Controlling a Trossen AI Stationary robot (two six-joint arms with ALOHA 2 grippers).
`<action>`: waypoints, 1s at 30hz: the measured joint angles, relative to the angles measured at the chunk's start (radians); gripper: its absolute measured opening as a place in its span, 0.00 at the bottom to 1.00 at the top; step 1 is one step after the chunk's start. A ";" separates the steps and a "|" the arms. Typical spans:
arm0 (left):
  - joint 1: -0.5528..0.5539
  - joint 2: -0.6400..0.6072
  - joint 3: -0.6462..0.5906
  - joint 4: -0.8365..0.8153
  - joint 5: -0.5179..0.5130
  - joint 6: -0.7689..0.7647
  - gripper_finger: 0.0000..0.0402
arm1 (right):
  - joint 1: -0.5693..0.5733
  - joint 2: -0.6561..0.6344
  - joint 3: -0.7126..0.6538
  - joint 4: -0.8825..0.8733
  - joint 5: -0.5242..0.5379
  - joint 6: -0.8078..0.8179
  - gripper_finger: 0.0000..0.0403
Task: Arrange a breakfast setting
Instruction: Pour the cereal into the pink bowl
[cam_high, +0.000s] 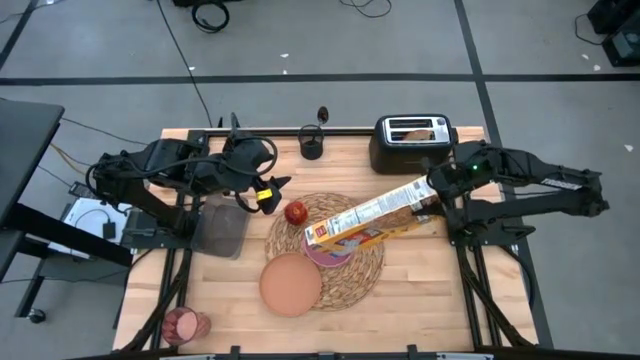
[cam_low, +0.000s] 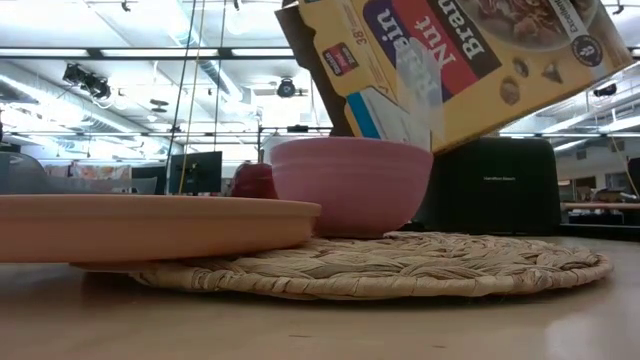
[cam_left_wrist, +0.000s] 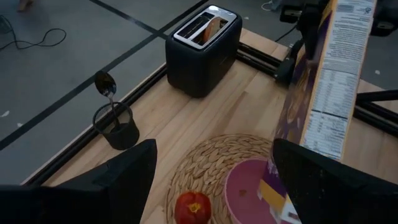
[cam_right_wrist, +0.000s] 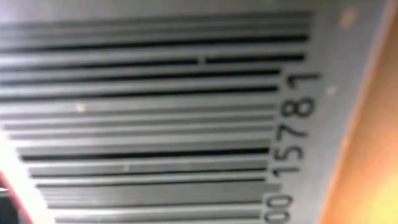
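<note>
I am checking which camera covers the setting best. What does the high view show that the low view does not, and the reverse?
Only the high view shows the toast slice in the toaster, the spoon standing in a dark holder, the pink cup, the left gripper open beside the apple, and the right gripper holding the cereal box.

Only the low view shows the open box mouth above the bowl.

Both show the placemat, plate, bowl, apple and box.
</note>
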 joint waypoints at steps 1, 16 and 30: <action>0.000 0.000 0.000 0.000 0.000 0.000 0.81 | 0.008 0.007 0.003 0.000 0.004 -0.006 0.51; 0.000 0.000 0.000 0.000 0.000 -0.011 0.81 | 0.067 0.022 0.006 0.016 0.067 -0.014 0.51; 0.000 0.000 0.000 -0.007 0.000 -0.019 0.81 | 0.067 0.024 0.006 0.023 0.065 -0.029 0.51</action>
